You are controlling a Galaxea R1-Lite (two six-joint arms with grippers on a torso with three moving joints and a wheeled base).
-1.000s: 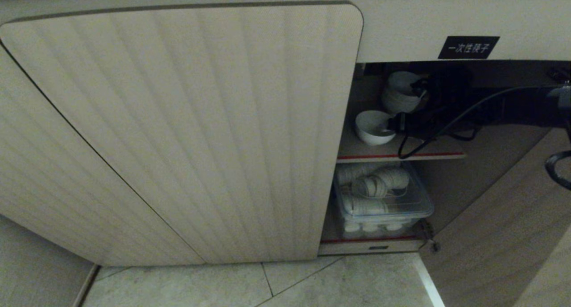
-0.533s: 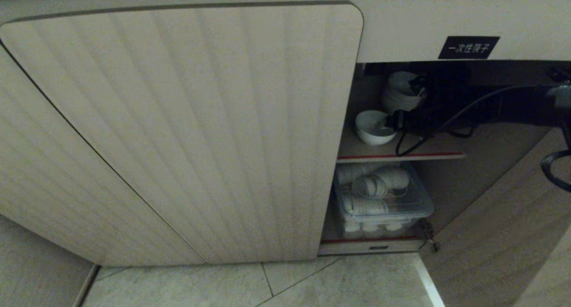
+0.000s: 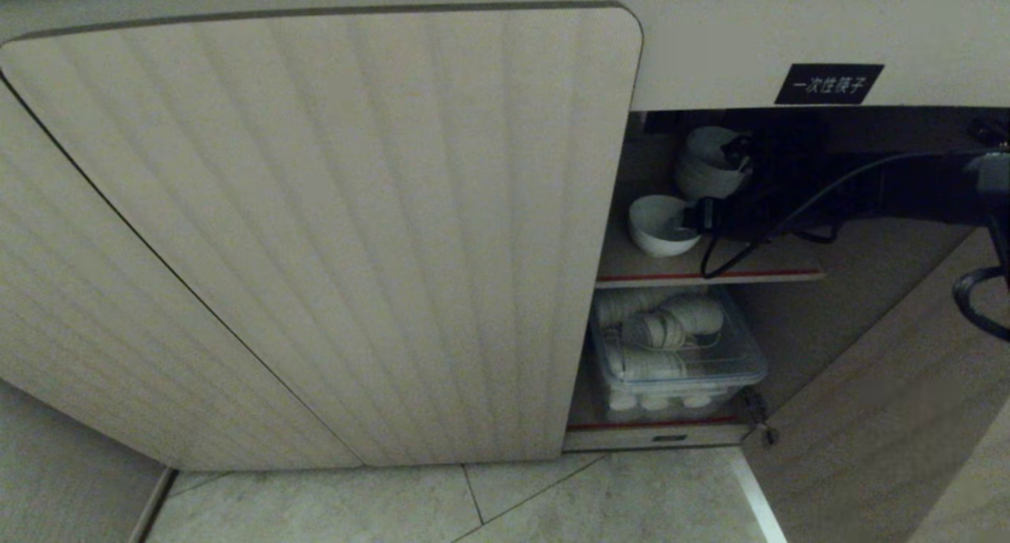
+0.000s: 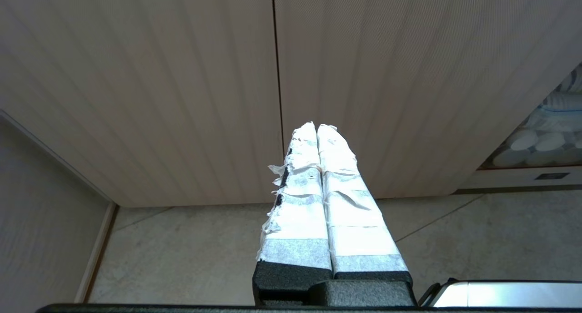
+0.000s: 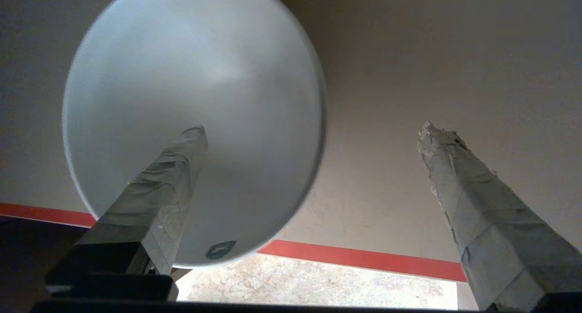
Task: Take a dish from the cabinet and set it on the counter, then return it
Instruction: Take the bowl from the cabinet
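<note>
Inside the cabinet [image 3: 331, 235], the right gripper [image 5: 311, 131] reaches slantwise down, spread wide, one finger over the dish [image 3: 661, 226].

Beige fluted cabinet, white ware, red shelf trim

Cabinet [image 3: 331, 235]: beige wood-grain door w/ vertical flutes, fills centre-left of head view. Label [image 3: 828, 84], upper right: black w/ white Chinese chars. Shelf edge [image 3: 710, 275], right of centre: red stripe. Dish [image 3: 661, 224]: plain white; stack of bowls [image 3: 706, 168] above it also white. Bin [image 3: 678, 353], lower right: clear plastic, white items inside. Floor [image 3: 473, 503], bottom: pale grey mottled tile. Left gripper [image 4: 318, 135] & right gripper [image 5: 313, 135]: fingers wrapped in white tape, black bases.
</note>
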